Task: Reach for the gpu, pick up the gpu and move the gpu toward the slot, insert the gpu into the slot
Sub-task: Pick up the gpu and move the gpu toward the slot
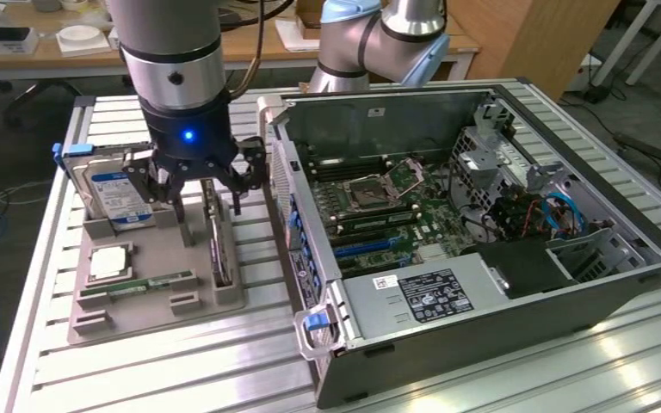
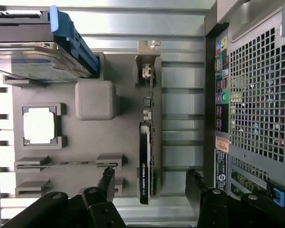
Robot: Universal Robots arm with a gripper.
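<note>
Two fingers (image 2: 106,179) of the gripper (image 2: 149,176), spread wide, hang above the gpu (image 2: 145,156): the reach is in hand; gripping needs them lower, astride.

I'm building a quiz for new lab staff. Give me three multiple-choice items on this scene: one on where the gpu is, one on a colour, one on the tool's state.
1. Where is the gpu?
A) on edge in the grey tray
B) in the motherboard slot
C) flat on the power supply

2. The hard drive has a label that is:
A) red
B) blue
C) yellow

3. The tool is:
A) shut on the gpu
B) open, over the gpu
C) shut on the hard drive

Answers:
1 A, it stands upright in the tray.
2 B, its label shows blue.
3 B, its jaws stand apart, one on each side of the card.
</note>
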